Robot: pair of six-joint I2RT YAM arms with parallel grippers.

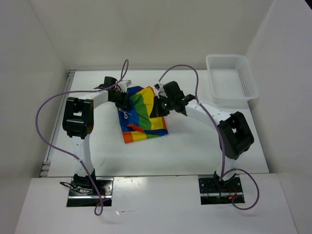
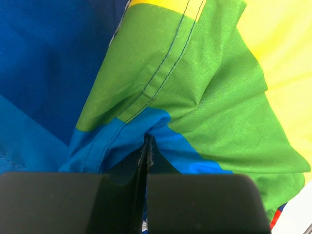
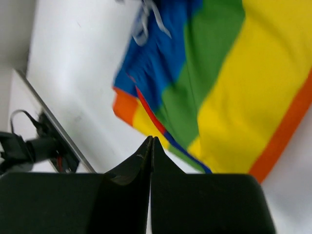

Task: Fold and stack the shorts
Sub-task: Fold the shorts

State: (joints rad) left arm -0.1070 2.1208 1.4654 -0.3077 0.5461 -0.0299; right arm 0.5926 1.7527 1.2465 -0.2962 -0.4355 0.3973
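Note:
The rainbow-striped shorts (image 1: 142, 118) lie partly folded on the white table between the two arms, with the white drawstring (image 1: 126, 114) on their left part. My left gripper (image 1: 124, 101) is at the shorts' far left edge. In the left wrist view its jaws (image 2: 147, 142) are shut, and blue and green fabric (image 2: 195, 87) bunches up around the tips. My right gripper (image 1: 159, 107) hovers at the shorts' right edge. In the right wrist view it (image 3: 152, 140) is shut and empty, with the shorts (image 3: 219, 92) beyond the tips.
A white plastic mesh basket (image 1: 232, 78) stands at the back right of the table. White walls close in the table (image 1: 195, 151) on the left, back and right. Purple cables loop above both arms.

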